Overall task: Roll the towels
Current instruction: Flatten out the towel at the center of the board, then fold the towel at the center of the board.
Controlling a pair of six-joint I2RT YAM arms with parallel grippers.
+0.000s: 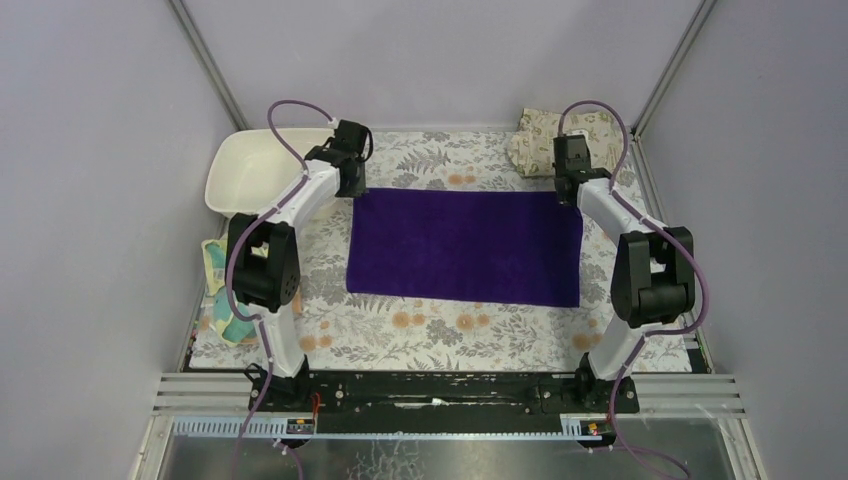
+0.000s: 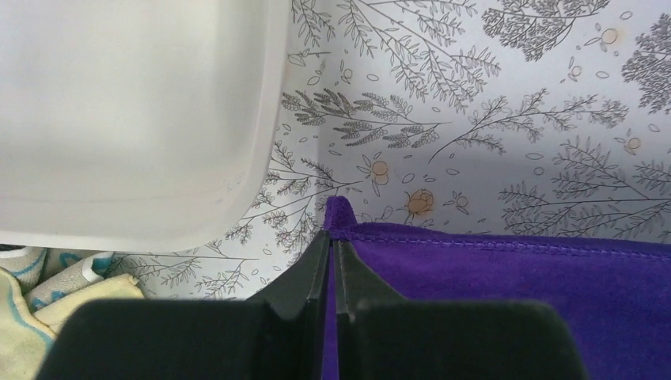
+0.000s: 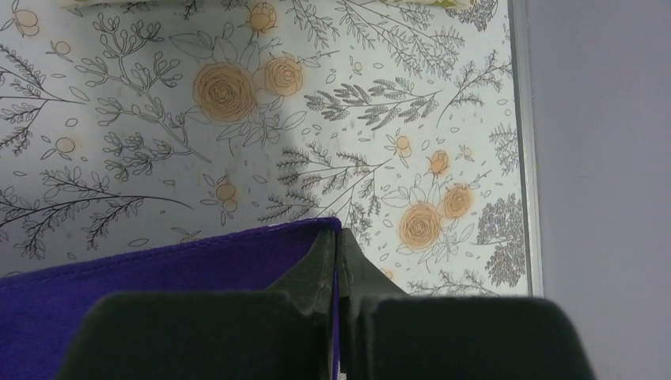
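Note:
A dark purple towel (image 1: 465,247) is spread out over the middle of the floral mat, its far edge held up by both grippers. My left gripper (image 1: 352,186) is shut on its far left corner, and purple cloth (image 2: 339,212) pokes out past the closed tips (image 2: 334,237). My right gripper (image 1: 568,190) is shut on the far right corner (image 3: 308,237), with purple fabric showing between the closed fingers (image 3: 338,241). A pale yellow towel with teal marks (image 1: 219,290) lies crumpled at the mat's left edge, also seen in the left wrist view (image 2: 32,309).
A white plastic basin (image 1: 250,170) stands at the back left, close beside the left gripper (image 2: 134,119). A beige leaf-printed folded cloth (image 1: 565,140) lies at the back right. Grey walls enclose the table; a metal rail (image 3: 526,150) runs along the right edge.

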